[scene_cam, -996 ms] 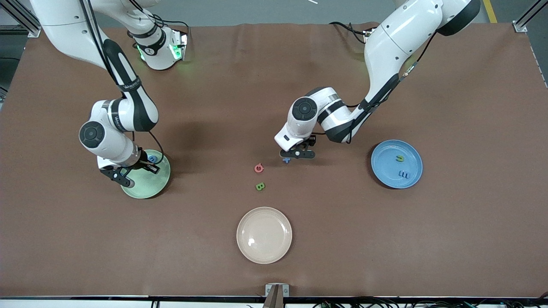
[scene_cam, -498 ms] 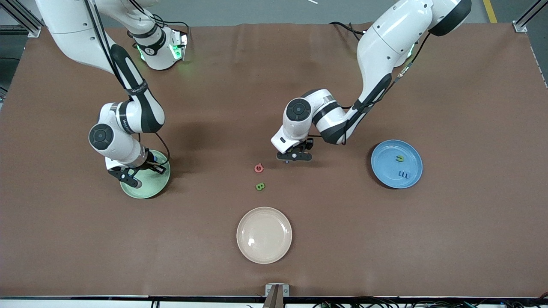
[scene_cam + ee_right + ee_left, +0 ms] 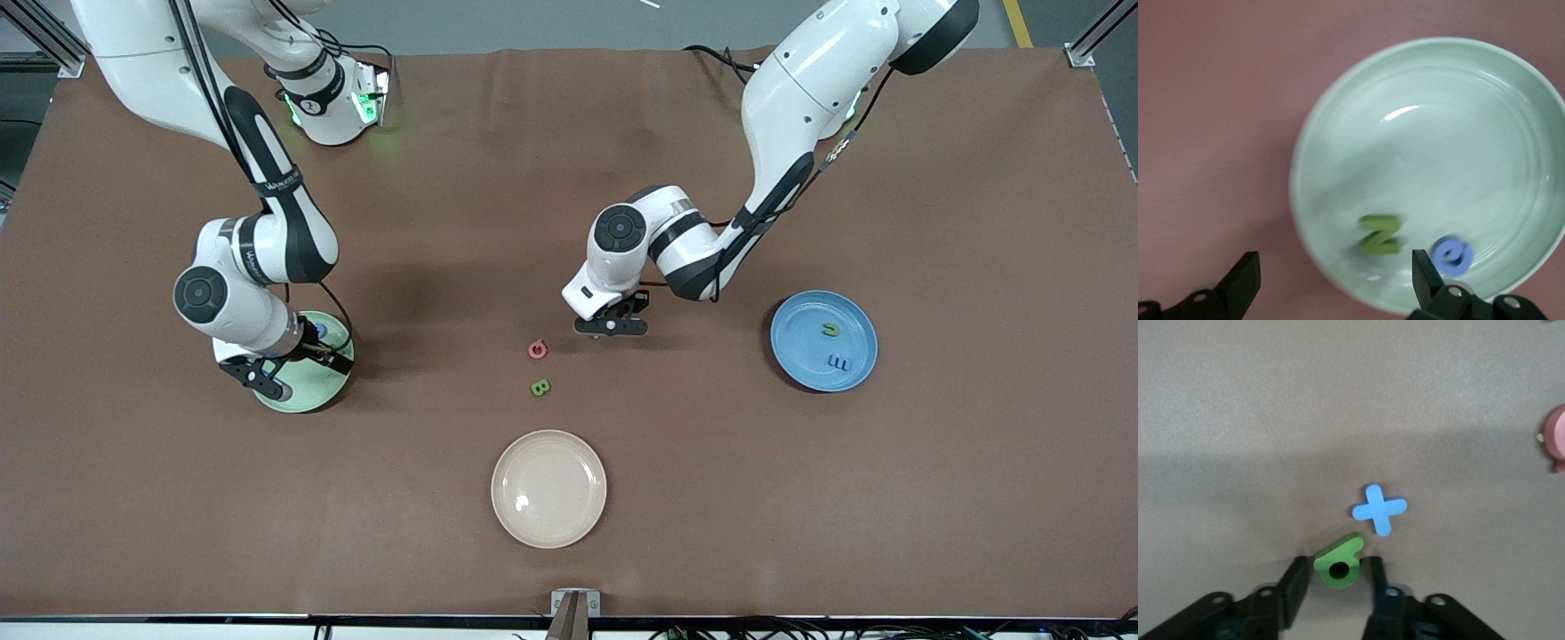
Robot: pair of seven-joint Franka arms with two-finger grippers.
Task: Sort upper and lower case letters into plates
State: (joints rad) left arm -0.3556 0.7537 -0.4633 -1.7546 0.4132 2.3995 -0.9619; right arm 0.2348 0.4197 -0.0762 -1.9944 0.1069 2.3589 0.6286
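Left gripper (image 3: 612, 325) hung low over mid-table, fingers closing on but not yet gripping a small green letter (image 3: 1338, 561) with a round hole through it; which letter it was could not be told. On the brown mat just beside that gripper lay a blue "x" (image 3: 1379, 510), apart from the green piece. Nearer the front camera lay a pinkish-red letter (image 3: 537, 349) and, nearer again, a green "B" (image 3: 540, 388), both loose on the table. The blue plate (image 3: 805, 373), toward the left arm's end, held an olive letter (image 3: 830, 330) and a blue letter (image 3: 838, 363). The mint green plate (image 3: 1358, 127), toward the right arm's end, held an olive "Z" (image 3: 1379, 235) and a blue letter (image 3: 1452, 255). Right gripper (image 3: 286, 369) hovered over the mint plate, fingers spread wide and holding nothing. A cream-beige plate (image 3: 548, 488) sat empty near the front edge of the table, midway along it, and looked to be no part of the sort. Handling, as judged: the letters looked like thin, flat, stiff toy pieces, very light, so a gentle squeeze should do; too hard a pinch could flip or squirt one out sideways. Best hold seemed across two flat outer edges, fingertips down at the mat. The "x" offered only narrow arms, so closing across one pair of arms seemed safest. Plates looked glossy; a dropped letter might skid inside.
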